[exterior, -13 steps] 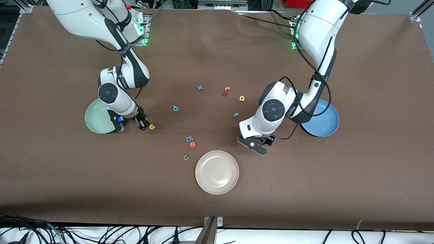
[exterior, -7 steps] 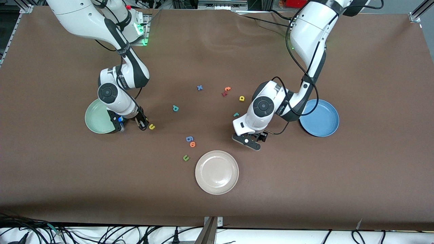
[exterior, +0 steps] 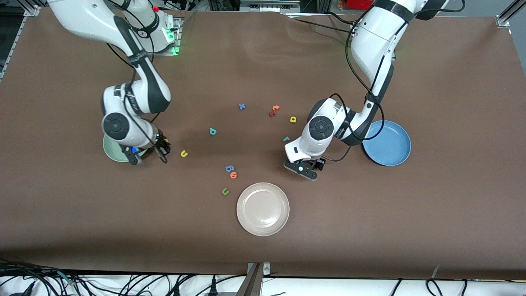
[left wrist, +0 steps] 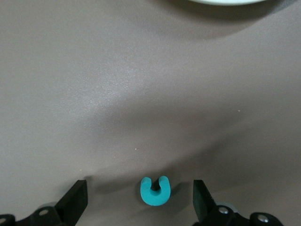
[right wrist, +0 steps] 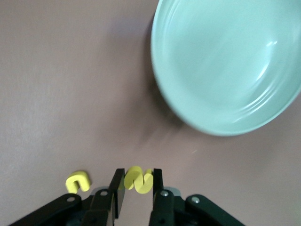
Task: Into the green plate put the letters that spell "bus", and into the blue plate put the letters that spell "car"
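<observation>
Beside the green plate (right wrist: pixel 225 66), right pincer (right wrist: pixel 135 188) now lifted, clamped on yellow s (right wrist: pixel 138 180).

The round mint-green plate (exterior: pixel 113 153) with a raised rim lies toward the right arm's end of the table, partly hidden. The yellow s (right wrist: pixel 139 179) is pinched in the air beside it. The yellow u (exterior: pixel 184 153) lies flat on the table near that plate, the teal b (exterior: pixel 212 131) farther along. The teal c (left wrist: pixel 154 190) lies flat. The teal r (exterior: pixel 286 139) and yellow a (exterior: pixel 293 119) lie near the round blue plate (exterior: pixel 392 144).
</observation>
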Controlling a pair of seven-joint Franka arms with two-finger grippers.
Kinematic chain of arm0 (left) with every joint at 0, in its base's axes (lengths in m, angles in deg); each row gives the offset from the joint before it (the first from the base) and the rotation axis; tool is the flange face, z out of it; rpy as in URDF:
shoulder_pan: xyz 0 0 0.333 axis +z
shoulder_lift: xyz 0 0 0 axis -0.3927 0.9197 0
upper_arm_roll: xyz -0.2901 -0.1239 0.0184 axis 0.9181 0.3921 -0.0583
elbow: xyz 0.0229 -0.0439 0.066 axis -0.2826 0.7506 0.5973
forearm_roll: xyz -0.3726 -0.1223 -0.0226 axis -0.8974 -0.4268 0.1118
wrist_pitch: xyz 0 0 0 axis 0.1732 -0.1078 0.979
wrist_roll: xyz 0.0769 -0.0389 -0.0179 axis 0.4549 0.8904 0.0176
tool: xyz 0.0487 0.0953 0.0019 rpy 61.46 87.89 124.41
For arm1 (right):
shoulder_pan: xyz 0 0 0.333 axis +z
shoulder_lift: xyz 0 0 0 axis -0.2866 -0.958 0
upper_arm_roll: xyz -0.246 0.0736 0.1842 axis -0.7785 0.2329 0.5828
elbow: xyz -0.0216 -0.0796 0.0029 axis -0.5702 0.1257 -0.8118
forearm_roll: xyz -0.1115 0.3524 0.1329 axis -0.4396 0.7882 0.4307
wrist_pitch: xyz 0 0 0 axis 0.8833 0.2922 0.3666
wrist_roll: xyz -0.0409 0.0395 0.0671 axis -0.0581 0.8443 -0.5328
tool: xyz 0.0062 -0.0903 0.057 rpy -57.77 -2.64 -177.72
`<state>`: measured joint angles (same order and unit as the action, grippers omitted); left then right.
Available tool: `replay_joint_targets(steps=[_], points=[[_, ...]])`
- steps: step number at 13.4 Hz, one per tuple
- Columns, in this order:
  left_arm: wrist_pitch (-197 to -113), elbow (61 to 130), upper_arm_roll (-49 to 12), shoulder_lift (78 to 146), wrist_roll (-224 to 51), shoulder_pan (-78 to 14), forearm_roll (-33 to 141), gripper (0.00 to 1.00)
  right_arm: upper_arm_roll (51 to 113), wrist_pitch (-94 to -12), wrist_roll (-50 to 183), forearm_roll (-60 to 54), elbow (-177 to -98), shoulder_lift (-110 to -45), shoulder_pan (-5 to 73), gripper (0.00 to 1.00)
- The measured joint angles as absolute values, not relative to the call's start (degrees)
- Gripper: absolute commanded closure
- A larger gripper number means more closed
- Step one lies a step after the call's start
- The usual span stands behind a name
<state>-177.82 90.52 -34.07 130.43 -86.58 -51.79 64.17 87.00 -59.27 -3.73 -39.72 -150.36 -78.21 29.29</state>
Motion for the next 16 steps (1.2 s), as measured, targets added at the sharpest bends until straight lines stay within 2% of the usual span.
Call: replay_joint_targets(steps=[3, 4, 6, 9, 10, 11, 12, 13, 14, 16], points=[[-177.8, 90.5, -34.1, 130.4, -87.0, -51.8, 64.2, 0.37, 80.5, -55.8, 9.4, -39.7, -150.0, -76.8, 29.0, 1.00], [-177.8, 90.5, -34.1, 130.4, -87.6, -51.8, 64.2, 0.40, 78.3, -55.3, 13.9, -39.7, -150.0, -76.8, 28.9, 1.00], [-177.9, 90.5, -34.0, 130.4, -88.6, -52.0, 64.2, 0.55, 74.3, -55.2, 22.5, -39.7, -150.4, -77.3, 28.6, 1.00], [-178.0, 90.5, -34.0, 130.2, -90.4, -52.3, 64.2, 0.74, 72.1, -57.2, 31.0, -39.7, -152.0, -79.0, 26.2, 0.99], [-178.0, 90.5, -34.0, 130.1, -90.9, -52.4, 64.2, 0.77, 72.1, -58.8, 32.0, -39.7, -152.9, -79.7, 25.7, 0.93], [-178.0, 90.5, -34.0, 130.1, -91.2, -52.7, 64.2, 0.78, 72.1, -60.8, 32.3, -39.7, -154.0, -80.2, 25.6, 0.87], [-178.0, 90.5, -34.0, 130.1, -91.4, -52.9, 64.2, 0.83, 72.2, -62.7, 32.3, -39.7, -155.2, -80.7, 25.6, 0.76], [-178.0, 90.5, -34.0, 130.1, -91.6, -53.0, 64.2, 0.85, 72.2, -64.0, 32.3, -39.7, -156.1, -81.1, 25.7, 0.45], [-178.0, 90.5, -34.0, 130.1, -91.9, -53.0, 64.2, 0.86, 72.2, -64.7, 32.3, -39.7, -156.6, -81.2, 25.8, 0.02], [-178.0, 90.4, -34.2, 130.1, -92.1, -52.9, 64.2, 0.86, 72.2, -65.1, 32.3, -39.7, -156.8, -81.1, 25.8, 0.01]])
